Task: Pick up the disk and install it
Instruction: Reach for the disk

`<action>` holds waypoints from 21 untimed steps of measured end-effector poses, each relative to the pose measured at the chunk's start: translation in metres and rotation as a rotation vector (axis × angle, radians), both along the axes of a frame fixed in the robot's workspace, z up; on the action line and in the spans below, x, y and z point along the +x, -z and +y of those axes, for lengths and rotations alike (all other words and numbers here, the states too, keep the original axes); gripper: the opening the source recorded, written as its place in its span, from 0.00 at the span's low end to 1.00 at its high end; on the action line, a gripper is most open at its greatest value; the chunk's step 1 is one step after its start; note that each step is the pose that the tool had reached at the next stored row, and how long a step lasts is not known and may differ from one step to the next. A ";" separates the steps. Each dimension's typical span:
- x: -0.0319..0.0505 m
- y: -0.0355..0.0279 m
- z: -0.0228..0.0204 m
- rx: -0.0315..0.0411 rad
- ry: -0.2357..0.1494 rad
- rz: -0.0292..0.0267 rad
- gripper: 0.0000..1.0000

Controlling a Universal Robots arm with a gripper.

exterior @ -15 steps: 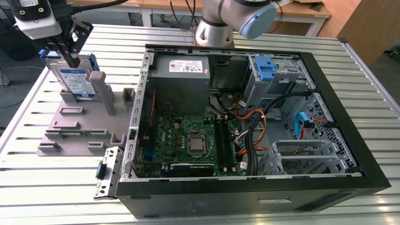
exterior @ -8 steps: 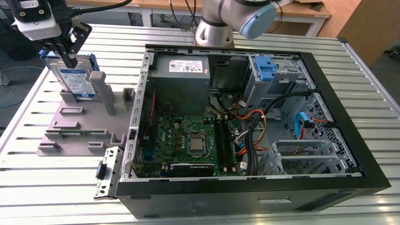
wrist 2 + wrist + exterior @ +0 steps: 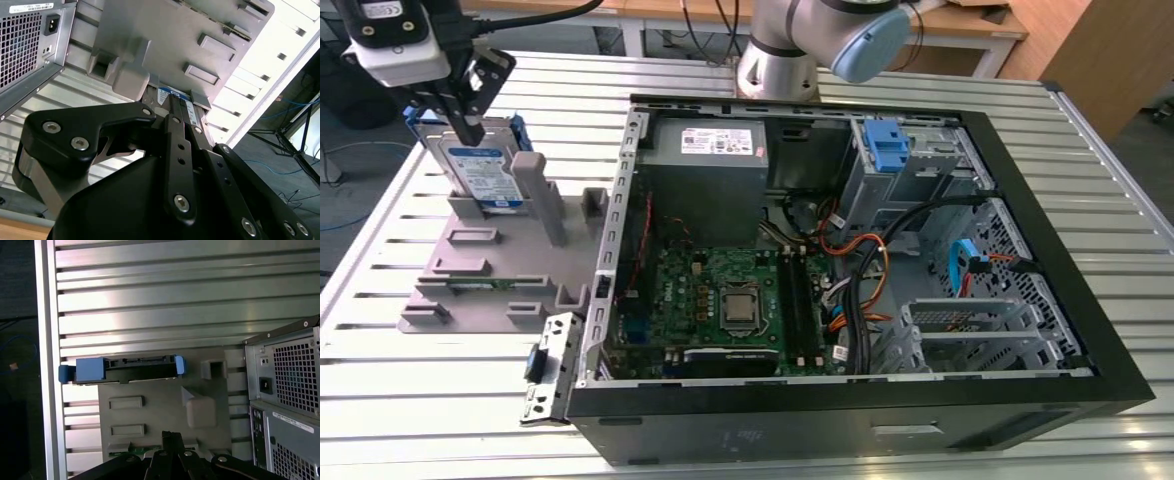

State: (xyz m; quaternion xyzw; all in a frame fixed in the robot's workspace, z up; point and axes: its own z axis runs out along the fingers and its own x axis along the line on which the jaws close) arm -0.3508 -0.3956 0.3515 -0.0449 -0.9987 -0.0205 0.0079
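Note:
The disk (image 3: 487,180) stands upright on its edge in a grey holder (image 3: 494,270) on the exterior view's left, its white-and-blue label facing forward and blue rails on both sides. My gripper (image 3: 467,135) hangs over the disk's top edge, shut, with nothing between its fingers. In the first wrist view the disk (image 3: 130,371) appears edge-on, well beyond the gripper (image 3: 171,434). In the second wrist view a strip of the disk's label (image 3: 172,93) peeks out just past the gripper (image 3: 175,102). I cannot tell whether the gripper touches the disk.
An open computer case (image 3: 854,420) lies right of the holder, showing a motherboard (image 3: 720,290), cables and a drive cage with a blue latch (image 3: 887,145). The arm's base (image 3: 781,60) stands behind it. A tall grey post (image 3: 540,195) rises beside the disk. The table's edge (image 3: 50,365) is close.

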 end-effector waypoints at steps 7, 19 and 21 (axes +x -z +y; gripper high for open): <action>-0.0029 0.0020 0.0033 0.0002 0.000 -0.0003 0.11; -0.0056 0.0030 0.0042 0.0000 0.000 -0.0001 0.11; -0.0057 0.0030 0.0042 0.0000 0.000 -0.0001 0.11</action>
